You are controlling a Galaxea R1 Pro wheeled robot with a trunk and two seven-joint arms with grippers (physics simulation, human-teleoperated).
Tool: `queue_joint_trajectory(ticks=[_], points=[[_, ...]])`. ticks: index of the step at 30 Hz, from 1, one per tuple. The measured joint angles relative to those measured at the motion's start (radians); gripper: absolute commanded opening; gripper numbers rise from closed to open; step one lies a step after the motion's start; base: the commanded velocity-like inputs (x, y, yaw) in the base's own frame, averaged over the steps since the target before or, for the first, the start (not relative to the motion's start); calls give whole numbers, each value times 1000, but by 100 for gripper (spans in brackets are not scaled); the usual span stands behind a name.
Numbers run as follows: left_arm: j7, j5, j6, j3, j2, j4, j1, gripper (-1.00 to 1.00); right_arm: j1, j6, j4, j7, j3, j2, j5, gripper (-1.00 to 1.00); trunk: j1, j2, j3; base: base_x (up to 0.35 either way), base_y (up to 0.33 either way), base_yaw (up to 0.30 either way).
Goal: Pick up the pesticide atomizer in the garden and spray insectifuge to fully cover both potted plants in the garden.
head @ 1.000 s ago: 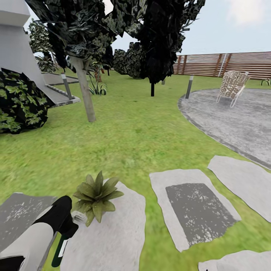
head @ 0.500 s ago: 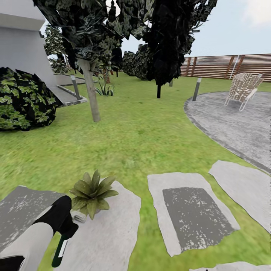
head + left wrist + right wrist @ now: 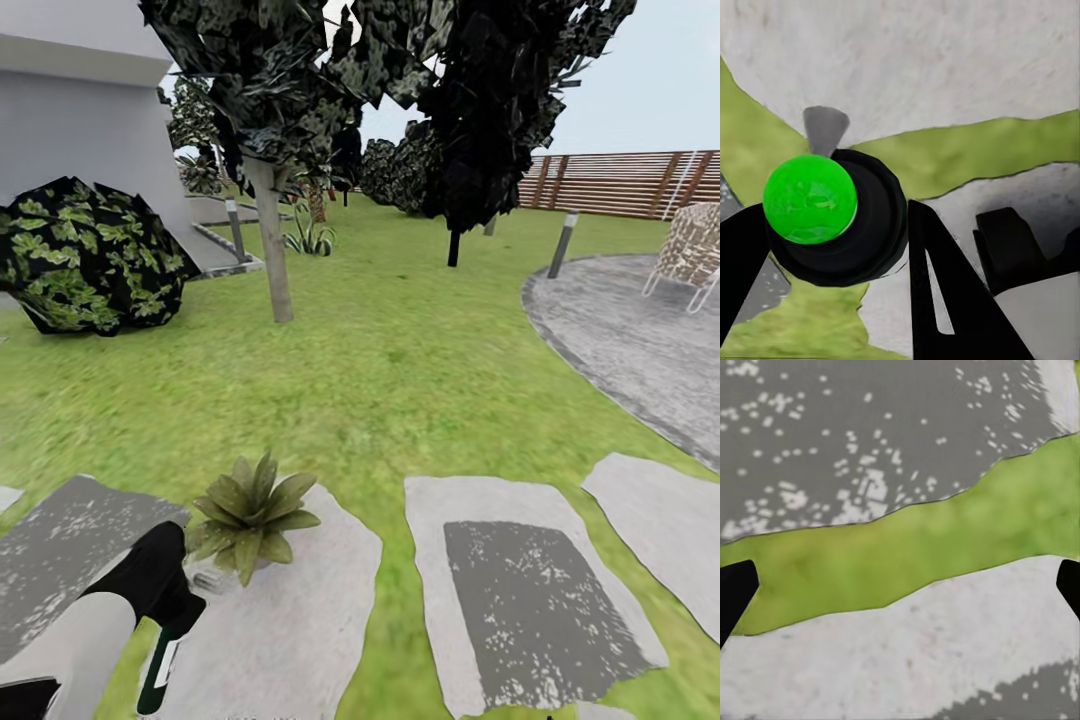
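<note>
One potted plant [image 3: 250,512], a low green rosette in a small pale pot, stands on a grey stone paver [image 3: 300,630] in the garden lawn. My left gripper [image 3: 168,615] hangs just in front and to the left of it, shut on the pesticide atomizer [image 3: 158,668], whose dark green and white body points down. The left wrist view has the atomizer's bright green cap [image 3: 810,199] on a black round body, clamped between the black fingers [image 3: 937,277]. My right gripper [image 3: 900,585] is open over a grass strip between two pavers, nothing between its fingertips.
More pavers [image 3: 530,590] lie to the right. A thin tree trunk [image 3: 272,250] and a dark leafy bush [image 3: 90,255] stand ahead on the left by a grey wall [image 3: 70,130]. The round patio [image 3: 640,330], a chair [image 3: 695,250], a bollard [image 3: 562,245] and fence [image 3: 620,185] lie right.
The whole head view has swung to the left, so the bush, trees and patio sit further right in the picture. The left arm and atomizer keep their place beside the plant.
</note>
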Motion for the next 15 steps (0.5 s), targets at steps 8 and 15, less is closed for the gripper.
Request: queue_joint_trajectory(ticks=[8, 15], points=[[-150, -14, -2, -10, 26, -13, -9, -100, 0, 0, 0, 0, 0, 0, 0, 100, 0, 0, 0, 1, -1, 217], [-176, -68, -1, -13, 20, -16, -7, -100, 0, -1, 0, 1, 0, -3, 1, 100, 0, 0, 0, 59, -37, 13]])
